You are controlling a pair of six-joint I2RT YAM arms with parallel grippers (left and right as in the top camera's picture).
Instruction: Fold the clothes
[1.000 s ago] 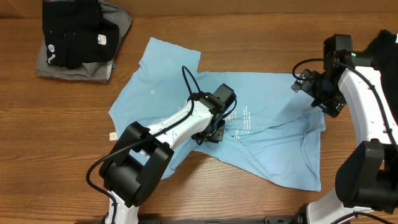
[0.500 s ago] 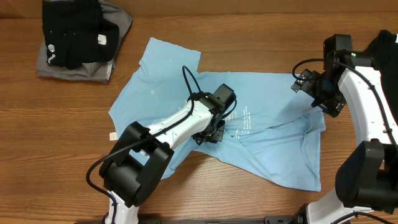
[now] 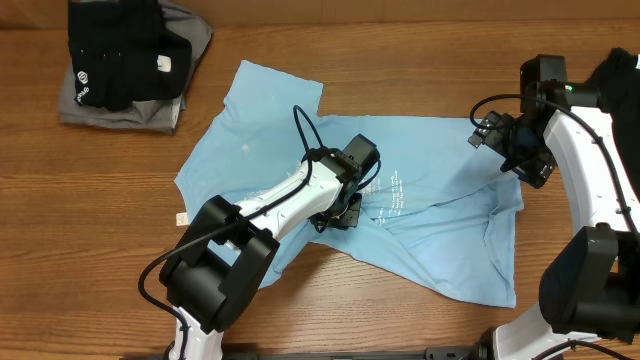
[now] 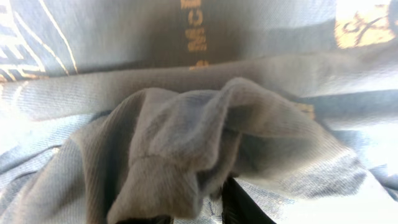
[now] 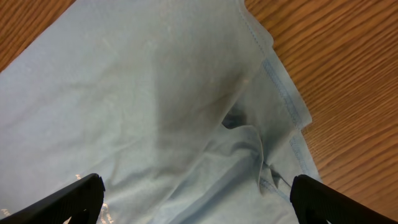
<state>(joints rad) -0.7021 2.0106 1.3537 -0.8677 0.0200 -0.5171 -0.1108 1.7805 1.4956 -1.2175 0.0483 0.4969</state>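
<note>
A: Far left, the folded stack [image 3: 120, 70] sits apart, out of the way. Left gripper [image 3: 345, 212]?
B: Pinching a bunched ridge mid-chest on the blue T-shirt [image 3: 265, 140], which lies crumpled across the table [image 3: 90, 230]; likely to start a fold
A: Right gripper [image 5: 196, 198]?
B: Spread wide above the shirt's right edge, seemingly ready to grab

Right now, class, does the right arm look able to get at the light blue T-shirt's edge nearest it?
Probably yes. The right gripper hangs over the hemmed edge of the T-shirt, jaws wide open, and nothing lies between them and the cloth.
</note>
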